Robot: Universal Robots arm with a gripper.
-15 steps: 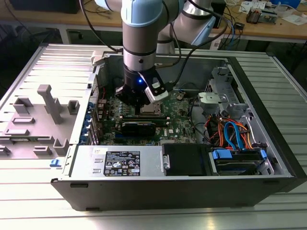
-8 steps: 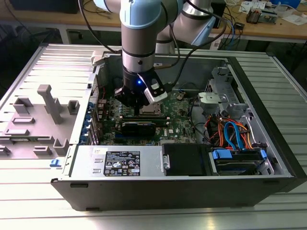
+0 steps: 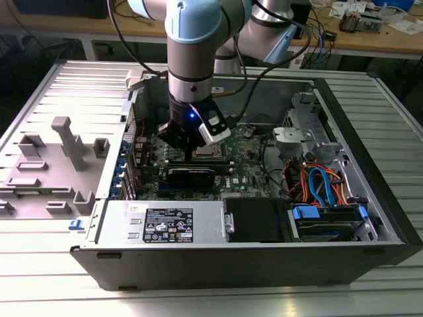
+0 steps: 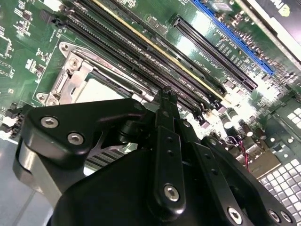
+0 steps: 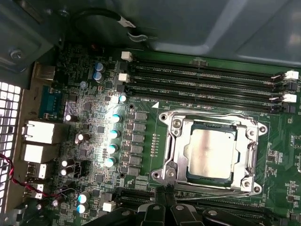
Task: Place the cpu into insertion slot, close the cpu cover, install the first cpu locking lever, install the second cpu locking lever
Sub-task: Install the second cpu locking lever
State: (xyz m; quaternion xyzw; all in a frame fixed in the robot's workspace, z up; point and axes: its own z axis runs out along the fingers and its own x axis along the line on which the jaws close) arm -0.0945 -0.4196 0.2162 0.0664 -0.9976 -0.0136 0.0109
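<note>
Exterior view: computer case (image 3: 370, 165) on slatted table (image 3: 39, 277).

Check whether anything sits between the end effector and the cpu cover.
Nothing visible does. In the first wrist view the end effector sits just off one edge of the cpu cover, which lies flat around the cpu in the insertion slot.
</note>
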